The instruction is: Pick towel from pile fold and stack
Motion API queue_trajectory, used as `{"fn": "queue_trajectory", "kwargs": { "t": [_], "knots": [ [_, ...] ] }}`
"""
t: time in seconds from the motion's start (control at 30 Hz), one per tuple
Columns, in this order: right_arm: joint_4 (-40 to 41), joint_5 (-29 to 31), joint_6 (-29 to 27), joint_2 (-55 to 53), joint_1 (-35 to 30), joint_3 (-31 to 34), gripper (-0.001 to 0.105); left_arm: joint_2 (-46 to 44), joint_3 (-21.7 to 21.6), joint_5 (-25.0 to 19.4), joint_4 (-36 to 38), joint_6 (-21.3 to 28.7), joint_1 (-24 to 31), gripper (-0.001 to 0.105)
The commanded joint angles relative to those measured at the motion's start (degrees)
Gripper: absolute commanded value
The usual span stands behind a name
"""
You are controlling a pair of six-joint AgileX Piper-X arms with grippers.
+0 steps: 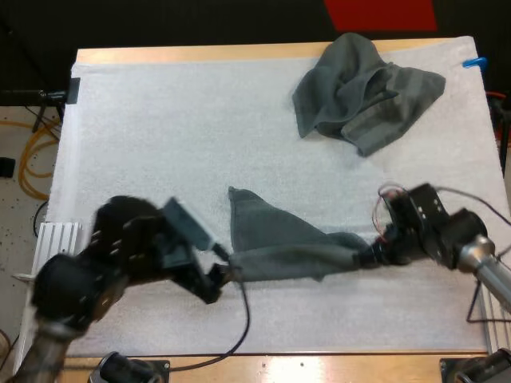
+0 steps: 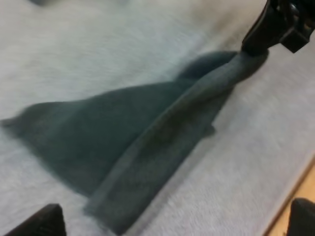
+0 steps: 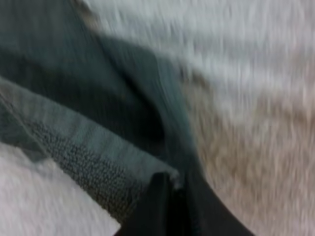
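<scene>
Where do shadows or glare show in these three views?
High view: even light, glare on the wooden front edge; the crumpled towel is dark in its creases. Left wrist view: a soft shadow on the mat beside the raised fold of the stretched towel. Right wrist view: deep shade in that towel's folds.

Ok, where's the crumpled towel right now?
In the high view, the crumpled towel lies on the mat's far right part, well beyond the other towel that the right gripper holds near the front.

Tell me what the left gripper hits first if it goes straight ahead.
Likely the towel: its near end lies just ahead of the open left gripper; farther along, the right gripper pinches its far end.
</scene>
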Motion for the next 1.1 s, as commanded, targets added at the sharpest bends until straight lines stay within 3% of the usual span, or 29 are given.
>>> {"fn": "queue_trajectory", "kwargs": {
  "t": [0.0,0.33,0.53,0.63,0.8,1.07],
  "knots": [
    [0.3,-1.0,0.8,-1.6,0.2,1.4,0.0,1.7,-0.3,-0.5,-1.4,0.3,-1.5,0.085],
    [-0.9,0.4,2.0,-3.4,0.2,4.4,0.0,17.7,0.1,-5.1,-3.9,0.3,-3.4,0.085],
    [-2.1,0.4,2.0,-3.4,0.2,4.4,0.0,25.0,5.8,-6.0,-6.9,-2.1,-3.4,0.084],
    [-2.4,0.4,2.0,-3.4,0.2,4.4,0.0,27.6,8.1,-7.8,-9.3,-5.7,-3.4,0.075],
    [-3.6,0.4,2.1,-3.4,0.2,4.4,0.0,33.1,8.7,-7.8,-13.8,-8.5,-3.4,0.049],
    [-3.2,0.4,2.2,-3.4,0.2,4.4,0.0,41.1,8.7,-7.8,-15.0,-8.5,-3.4,0.046]
  ]
}}
